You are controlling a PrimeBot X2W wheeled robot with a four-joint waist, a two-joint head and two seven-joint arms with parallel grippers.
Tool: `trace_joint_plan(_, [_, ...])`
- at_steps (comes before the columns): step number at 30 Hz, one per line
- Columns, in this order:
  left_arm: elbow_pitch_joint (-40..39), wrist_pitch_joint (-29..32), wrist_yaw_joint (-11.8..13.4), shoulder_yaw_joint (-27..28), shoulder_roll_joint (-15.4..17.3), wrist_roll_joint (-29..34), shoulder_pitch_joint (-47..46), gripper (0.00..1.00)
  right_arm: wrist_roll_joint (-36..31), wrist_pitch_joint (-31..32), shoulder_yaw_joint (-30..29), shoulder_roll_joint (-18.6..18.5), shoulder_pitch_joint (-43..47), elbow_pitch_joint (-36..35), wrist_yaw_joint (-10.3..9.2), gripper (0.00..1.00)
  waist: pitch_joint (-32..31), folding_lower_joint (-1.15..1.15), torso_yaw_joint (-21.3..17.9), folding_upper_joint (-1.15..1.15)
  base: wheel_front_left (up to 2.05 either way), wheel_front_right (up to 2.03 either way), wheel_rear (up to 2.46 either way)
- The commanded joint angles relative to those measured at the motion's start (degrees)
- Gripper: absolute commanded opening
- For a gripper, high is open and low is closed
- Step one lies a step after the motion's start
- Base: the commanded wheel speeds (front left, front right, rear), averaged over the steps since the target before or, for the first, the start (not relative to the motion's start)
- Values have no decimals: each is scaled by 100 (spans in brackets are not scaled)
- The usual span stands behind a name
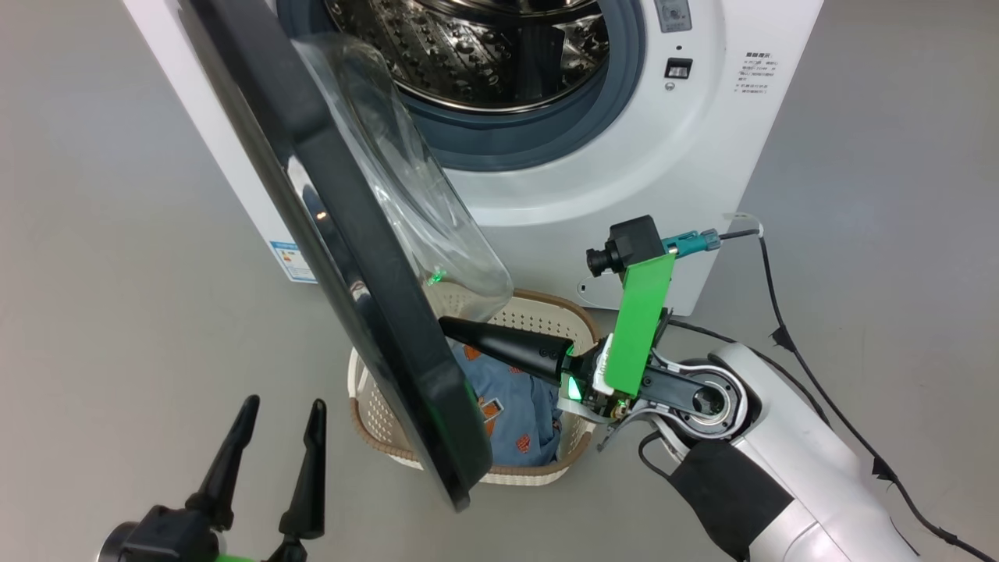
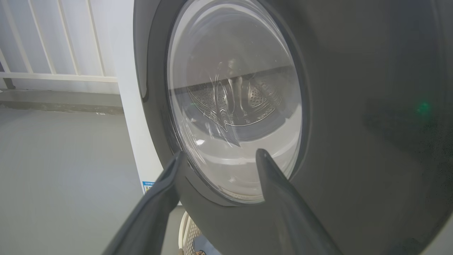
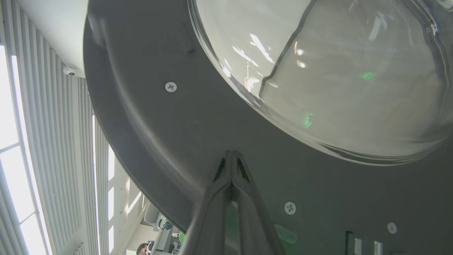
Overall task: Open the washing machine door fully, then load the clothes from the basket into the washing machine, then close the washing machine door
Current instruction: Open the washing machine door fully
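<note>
The washing machine stands ahead with its steel drum showing. Its glossy black door hangs part-way open, edge-on in the head view, with the clear glass bowl bulging toward the machine. My right gripper is shut, its tips pressed against the door's inner face just below the bowl. Under the door sits the cream basket holding light-blue printed clothes. My left gripper is open at the lower left, holding nothing, facing the door's outer side.
Grey floor lies all around. A black cable runs from my right wrist camera along my right arm. A blue label sticker marks the machine's left side. A white railing runs behind the machine.
</note>
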Motion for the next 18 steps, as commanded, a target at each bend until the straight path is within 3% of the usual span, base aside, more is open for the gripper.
trace_joint_plan(1, [-121, -37, 20, 164, 66, -47, -63, 100, 95, -46, 138, 196, 99, -186, 10, 0, -2, -1, 3, 0, 0, 0, 0])
trace_joint_plan(18, [-122, -37, 29, 126, 66, -48, -38, 100, 384, -292, 541, 196, 150, -167, 10, 0, -95, -1, 7, 0, 0, 0, 0])
